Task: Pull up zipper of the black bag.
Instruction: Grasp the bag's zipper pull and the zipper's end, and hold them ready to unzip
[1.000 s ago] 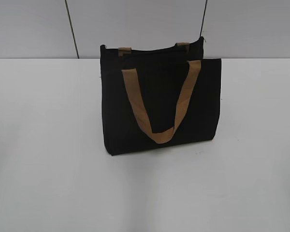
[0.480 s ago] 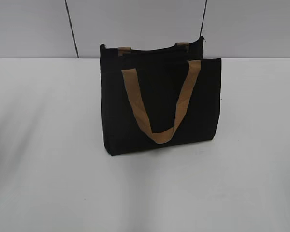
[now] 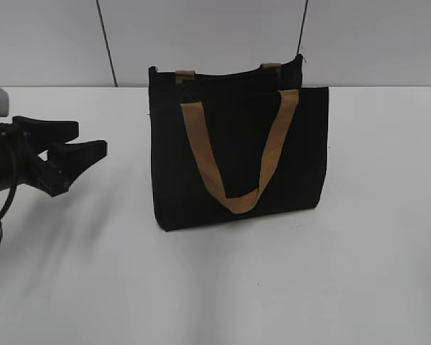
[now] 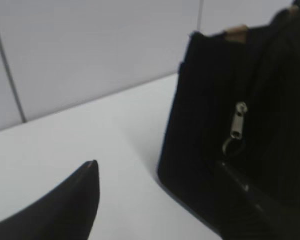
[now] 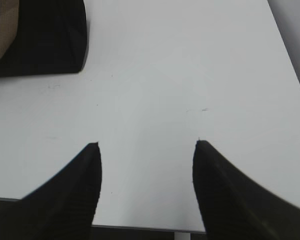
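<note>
left gripper [image 3: 75,147] now entering from table's left edge, jaws spread, nearing black bag [image 3: 237,154]; zipper [image 4: 237,122] untouched; right gripper [image 5: 146,160] idling, spread, holding nothing.

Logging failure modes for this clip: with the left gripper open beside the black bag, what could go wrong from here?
1. The zipper pull is small and hangs against dark fabric; the open left gripper could pinch cloth instead.
2. The black bag stands unsupported, and the right gripper is off to the side over bare table, so a push or pull might tip or slide it.
3. The tan handle could snag.
</note>
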Controlling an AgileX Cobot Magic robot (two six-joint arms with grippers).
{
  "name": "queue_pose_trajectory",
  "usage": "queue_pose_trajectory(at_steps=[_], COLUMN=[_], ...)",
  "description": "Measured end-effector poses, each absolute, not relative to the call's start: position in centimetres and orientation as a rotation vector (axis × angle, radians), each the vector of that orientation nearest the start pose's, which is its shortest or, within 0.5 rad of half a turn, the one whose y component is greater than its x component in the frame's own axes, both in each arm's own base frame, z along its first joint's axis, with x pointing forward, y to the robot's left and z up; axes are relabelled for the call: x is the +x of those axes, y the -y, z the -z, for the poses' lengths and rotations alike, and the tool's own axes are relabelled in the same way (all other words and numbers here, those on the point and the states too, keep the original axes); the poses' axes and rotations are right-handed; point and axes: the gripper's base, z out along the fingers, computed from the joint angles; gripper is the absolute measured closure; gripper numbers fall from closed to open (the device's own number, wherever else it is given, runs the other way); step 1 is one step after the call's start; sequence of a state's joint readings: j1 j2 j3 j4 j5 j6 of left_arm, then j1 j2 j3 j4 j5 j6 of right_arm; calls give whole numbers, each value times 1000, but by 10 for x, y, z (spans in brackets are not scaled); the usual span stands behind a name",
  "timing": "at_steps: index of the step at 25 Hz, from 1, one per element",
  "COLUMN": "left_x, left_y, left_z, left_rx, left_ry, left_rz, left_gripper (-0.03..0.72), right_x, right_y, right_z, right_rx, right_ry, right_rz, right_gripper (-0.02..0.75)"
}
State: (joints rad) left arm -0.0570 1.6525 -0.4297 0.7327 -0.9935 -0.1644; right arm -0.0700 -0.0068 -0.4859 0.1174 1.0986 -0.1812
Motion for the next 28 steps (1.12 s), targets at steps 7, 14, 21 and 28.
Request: queue_pose_trajectory(at_steps=[7,14,21,28], left_x=[297,322,335,344], left_y=[83,109,131,136], left_z=[-134,-114,-100,-91], left_rx=[901,1002,1057,1079], left_ry=[-1690,-1667,-1644,-1657], left_rz=[557,650,688,673], left_gripper=[160,161,196,266], right_x=[-6,-6,-6,-6], right_y=[-10,-10,-10,-10], right_z=[-271,-271,-271,-271], right_rx=[-123,-123,-123,-123], right_ry=[-2080,-2080,-2080,-2080], right_rz=[11,11,11,11], right_gripper=[286,286,286,286])
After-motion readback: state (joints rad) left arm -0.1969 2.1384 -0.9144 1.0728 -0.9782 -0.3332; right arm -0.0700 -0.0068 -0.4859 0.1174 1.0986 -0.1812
